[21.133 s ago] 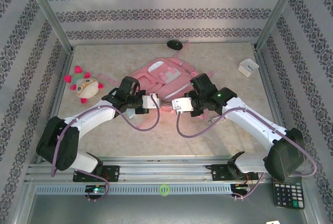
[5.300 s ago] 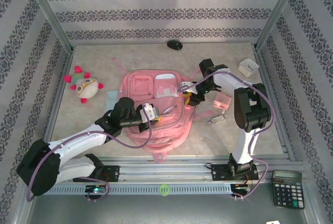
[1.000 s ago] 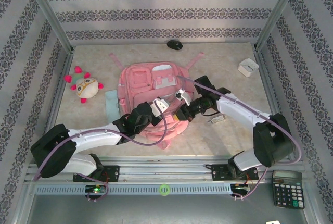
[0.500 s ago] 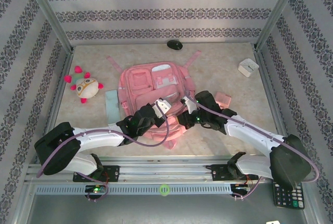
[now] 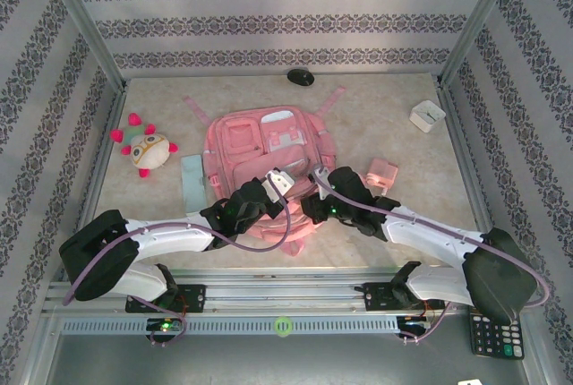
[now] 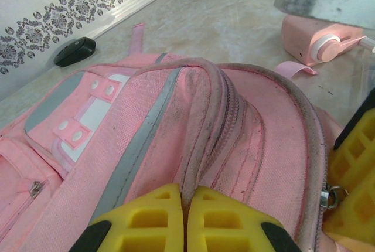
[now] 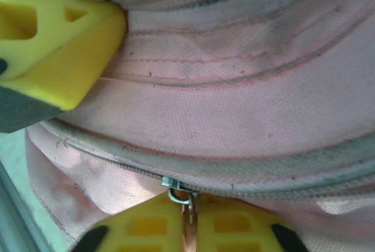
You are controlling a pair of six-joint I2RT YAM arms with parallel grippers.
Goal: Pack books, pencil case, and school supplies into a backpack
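The pink backpack (image 5: pixel 265 148) lies flat mid-table, its front pockets up. My left gripper (image 5: pixel 279 193) is at its near end, and its yellow jaws (image 6: pixel 186 205) are shut on a raised fold of backpack fabric beside a zipper (image 6: pixel 234 108). Right beside it, my right gripper (image 5: pixel 309 204) is shut on the metal zipper pull (image 7: pixel 187 196) of the backpack (image 7: pixel 234 117). The pale blue pencil case (image 5: pixel 192 182) lies against the backpack's left side. A pink block of the school supplies (image 5: pixel 383 173) sits to the right, also in the left wrist view as pink block (image 6: pixel 319 36). The books are out of view.
A plush toy (image 5: pixel 148 150) sits at the left. A black oval object (image 5: pixel 301 77) lies by the back wall and a white square box (image 5: pixel 428 115) at the back right. A calculator (image 5: pixel 495 336) lies off the table at the front right.
The right arm has swung down toward the front of the table, uncovering the pink block, with its gripper staying at the backpack's near end. The left arm has shifted slightly.
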